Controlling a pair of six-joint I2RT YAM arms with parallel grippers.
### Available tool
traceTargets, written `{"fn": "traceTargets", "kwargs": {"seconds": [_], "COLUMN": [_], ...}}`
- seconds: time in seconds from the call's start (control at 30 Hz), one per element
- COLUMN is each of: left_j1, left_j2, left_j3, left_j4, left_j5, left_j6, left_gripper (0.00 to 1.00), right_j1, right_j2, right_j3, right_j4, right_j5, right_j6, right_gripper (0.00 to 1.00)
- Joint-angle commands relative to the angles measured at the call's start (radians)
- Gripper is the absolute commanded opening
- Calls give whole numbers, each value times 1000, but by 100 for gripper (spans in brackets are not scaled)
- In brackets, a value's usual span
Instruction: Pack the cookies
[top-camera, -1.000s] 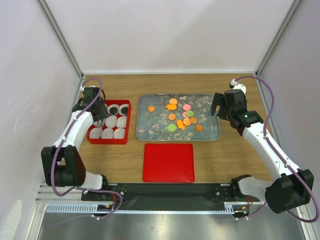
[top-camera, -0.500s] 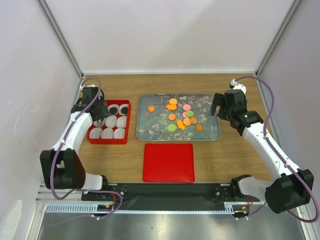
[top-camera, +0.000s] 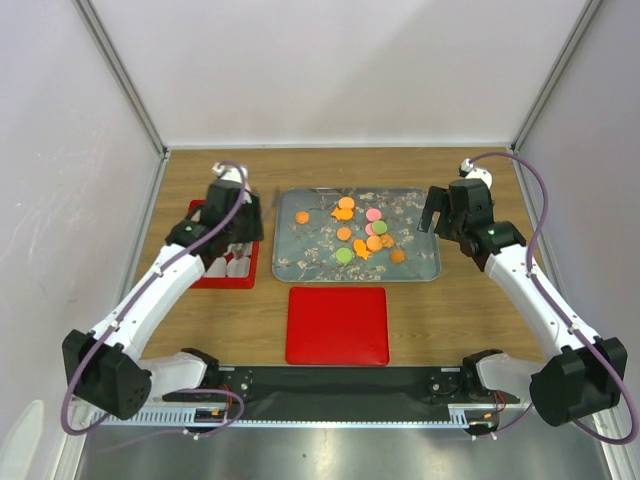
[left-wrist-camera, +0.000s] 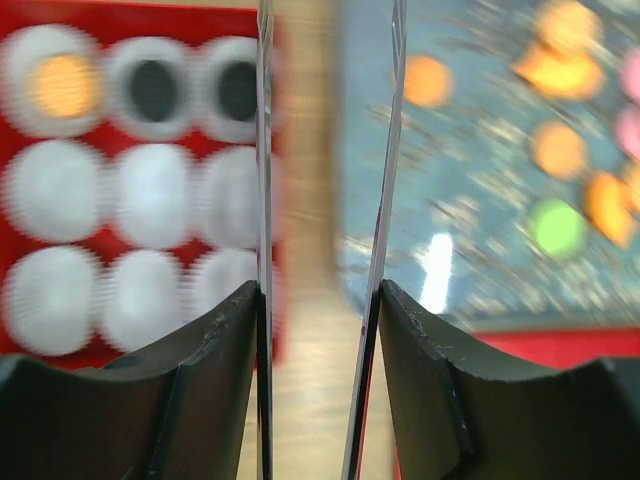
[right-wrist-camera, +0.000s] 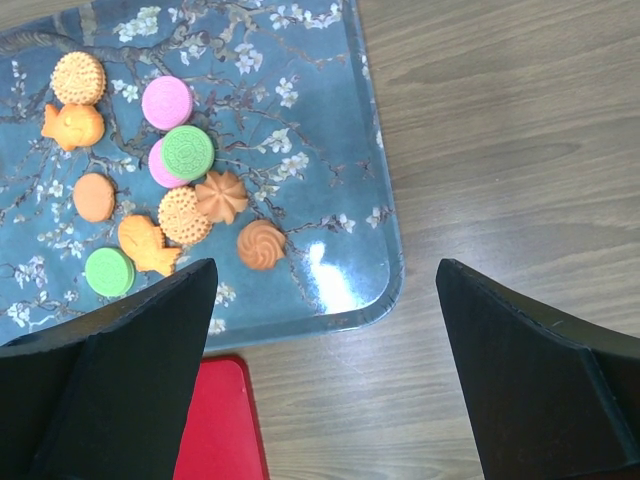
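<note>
You'll see the blue blossom-patterned tray (top-camera: 300, 256) mid-table on the brown wooden tabletop (top-camera: 470, 310). The flat red square lid (top-camera: 337, 325) lies at its six o'clock, the red box (left-wrist-camera: 120, 14) of white paper cups (left-wrist-camera: 150, 195) at nine.

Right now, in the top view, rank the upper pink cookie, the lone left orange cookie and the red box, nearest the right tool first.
1. Upper pink cookie, tray's right half, nearest the right tool.
2. Lone orange cookie, tray's left end.
3. Red box, beyond the tray's left edge.
</note>
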Motion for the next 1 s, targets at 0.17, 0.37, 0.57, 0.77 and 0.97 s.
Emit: {"fn": "traceTargets", "kwargs": {"seconds": [0.17,0.37,0.57,0.77,0.97], "left_j1": [-339,-475,-523,-566,-592], "left_j2": [3,46,77,112,154], "left_j3": [-15,-64,-100,-116,-106], "left_j4": [0,30,78,109,112], "left_j5": [-51,-52,-26,-37,-63], "left_j6": [-50,-67,-62,-57,-62], "left_gripper": [54,55,56,56,56], "right_j1": [-4,-4,-4,-1,-2], "right_j2": [8,19,24,24,19], "right_j3": [17,17,23,22,22], "right_j4": [7,3,1,1,1], "right_j5": [48,58,63,58,51], "right_j6": [-19,-19,-19,-17,-19], "right_gripper": [98,98,98,98,97]}}
